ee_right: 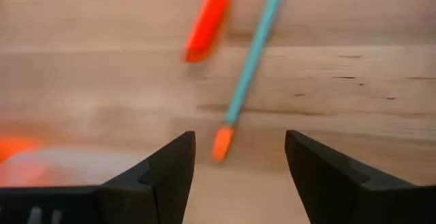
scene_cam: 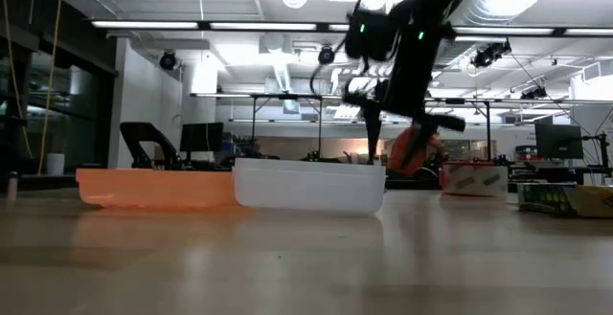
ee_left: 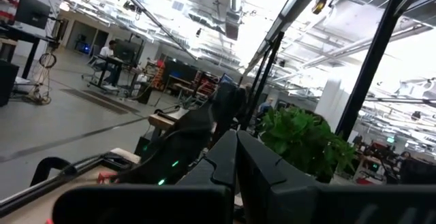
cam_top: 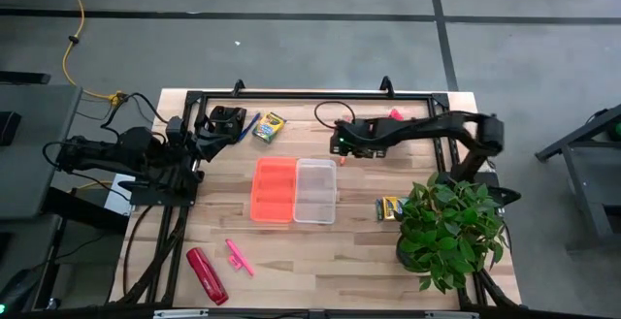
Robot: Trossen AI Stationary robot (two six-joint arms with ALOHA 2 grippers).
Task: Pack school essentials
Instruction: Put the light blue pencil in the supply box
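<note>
Teal pencil (ee_right: pixel 253 54) lies loose on the wood beyond my right gripper (ee_right: pixel 240 157), whose fingers gape empty; my left gripper (ee_left: pixel 235 157), apparently closed, waits aside.

Red glossy object (cam_top: pixel 207 275) at the desk's (cam_top: pixel 291 251) seven o'clock is reading too small to identify.

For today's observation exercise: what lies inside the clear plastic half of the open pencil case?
From above, the clear plastic tray shows nothing inside, and neither does its orange half. The low view's frosted wall hides its floor.
</note>
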